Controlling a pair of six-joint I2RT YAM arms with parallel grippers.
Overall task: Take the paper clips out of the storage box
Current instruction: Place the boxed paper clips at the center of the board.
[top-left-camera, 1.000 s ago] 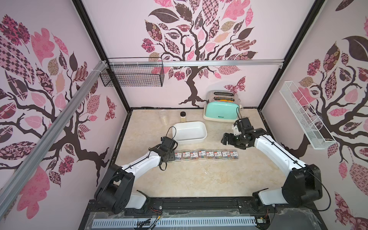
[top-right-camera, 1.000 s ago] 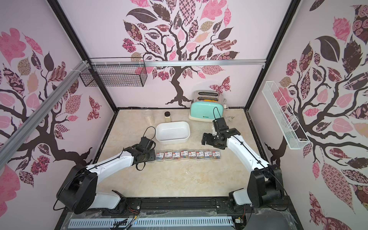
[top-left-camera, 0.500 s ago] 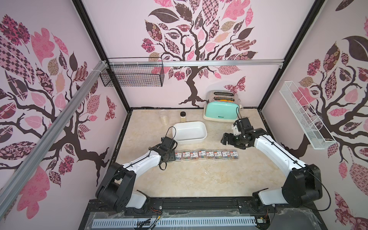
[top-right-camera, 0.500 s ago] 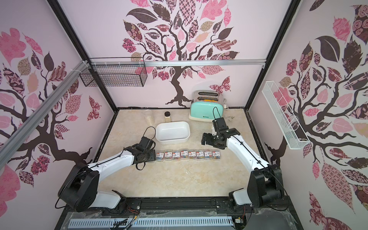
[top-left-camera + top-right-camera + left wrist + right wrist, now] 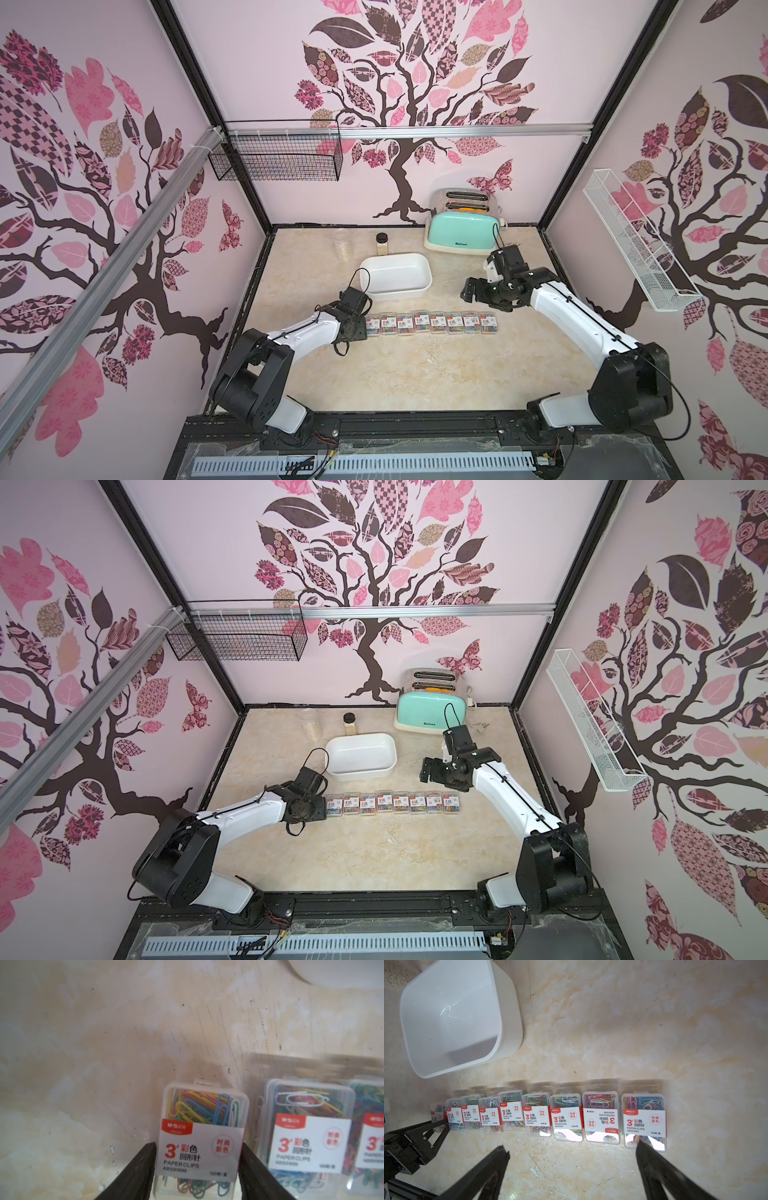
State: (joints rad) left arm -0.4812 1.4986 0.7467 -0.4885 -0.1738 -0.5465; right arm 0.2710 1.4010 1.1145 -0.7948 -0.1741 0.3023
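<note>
Several paper clips cases (image 5: 430,323) (image 5: 392,803), clear with white and red labels, lie in a row on the table in front of the storage box (image 5: 424,286) (image 5: 361,773). Seen from the right wrist, the white storage box (image 5: 508,1022) has nothing inside. My left gripper (image 5: 198,1147) (image 5: 366,327) is at the row's left end, still open around the endmost case (image 5: 202,1126), a finger beside each long side; the case rests on the table beside its neighbour (image 5: 307,1126). My right gripper (image 5: 572,1151) (image 5: 469,291) hangs open above the row's right end, holding nothing.
A mint-green toaster (image 5: 463,230) stands at the back right. A small dark-lidded jar (image 5: 382,243) and a clear bottle (image 5: 344,245) stand behind the box. A black wire basket (image 5: 276,162) hangs on the back wall and a white rack (image 5: 636,245) on the right wall.
The left arm has shifted only slightly at the left end of the row. The right arm and the row of cases have not moved.
</note>
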